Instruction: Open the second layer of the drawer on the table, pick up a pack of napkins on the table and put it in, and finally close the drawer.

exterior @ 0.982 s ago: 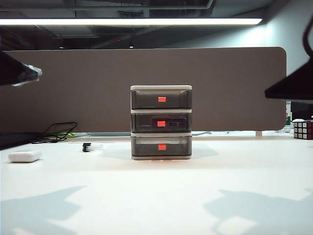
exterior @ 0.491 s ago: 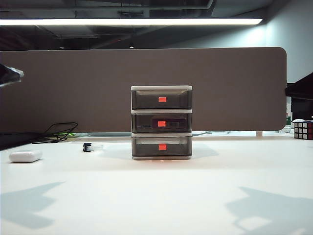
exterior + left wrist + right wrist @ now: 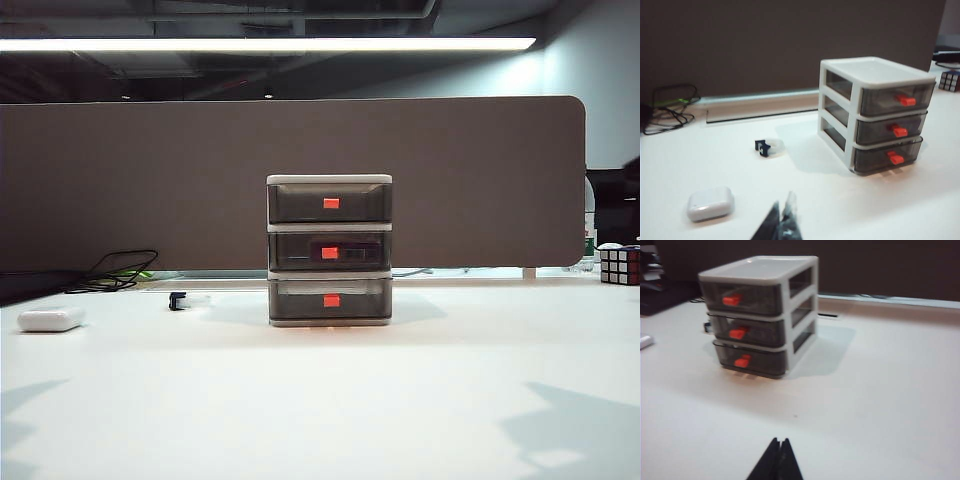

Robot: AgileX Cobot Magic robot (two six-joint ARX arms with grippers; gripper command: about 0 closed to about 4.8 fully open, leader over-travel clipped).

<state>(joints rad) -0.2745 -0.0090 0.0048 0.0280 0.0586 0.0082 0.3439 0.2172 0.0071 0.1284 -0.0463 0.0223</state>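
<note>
White table [image 3: 320, 400], brown partition behind, ceiling strip light lit.

Change: both arms gone from exterior view since a second ago; only shadows left at table's near corners. You can judge task near finished.

Left claw [image 3: 781, 222]: tips together, empty. Drawer [image 3: 875, 112] well ahead of it, to one side. White oblong case [image 3: 710, 202] just beside it.

Right claw [image 3: 776, 460]: tips together, empty; drawer well ahead.

Second layer [image 3: 329, 251]: shut, dark shape inside, likely napkin pack.

Labels: none legible.
</note>
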